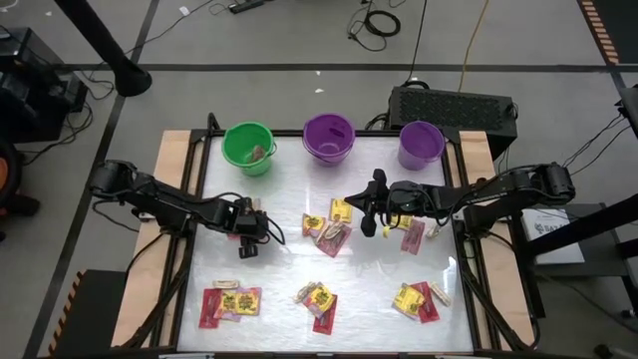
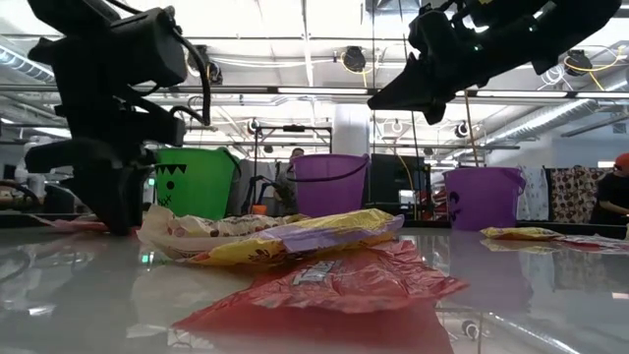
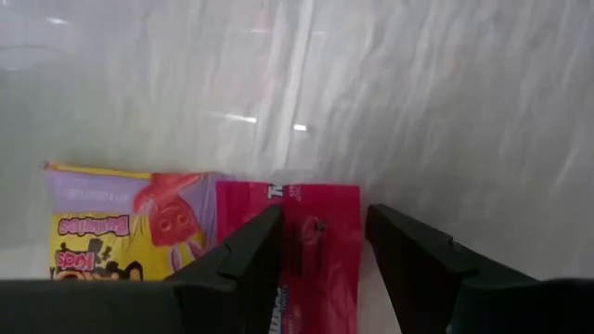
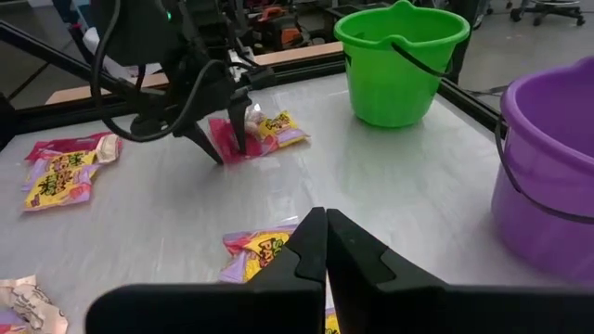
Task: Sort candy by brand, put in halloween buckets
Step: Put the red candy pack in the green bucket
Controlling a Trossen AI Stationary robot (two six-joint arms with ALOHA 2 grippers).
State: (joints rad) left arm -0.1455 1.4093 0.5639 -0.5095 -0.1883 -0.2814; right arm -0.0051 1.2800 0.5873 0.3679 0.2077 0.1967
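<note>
Straddling a red packet [image 3: 320,250], the left gripper [image 3: 323,243] is pointing its two dark fingers down at the white table [image 1: 289,269], one finger on each long side of the packet and the jaws parted around it; whether the pads are already pressing it cannot be told. A yellow packet [image 3: 102,237] with dark print is lying just beside that red one, on the outer side of one finger. The left arm is reaching in low from the table's left edge, its wrist bent downward over this small pile.

The right gripper [image 1: 371,216] is hanging above the table middle with its fingers pressed together and holding nothing, its arm stretching in level from the right edge. Just under its fingertips a yellow packet [image 4: 264,250] is lying flat.

Beyond both grippers the green bucket [image 1: 248,148], the deep purple bucket [image 1: 329,138] and the lavender bucket [image 1: 421,144] are standing in a row along the far edge. Something small is lying in the green one. More candy is lying in loose clusters near the front edge [image 1: 229,302], well apart from either gripper.
</note>
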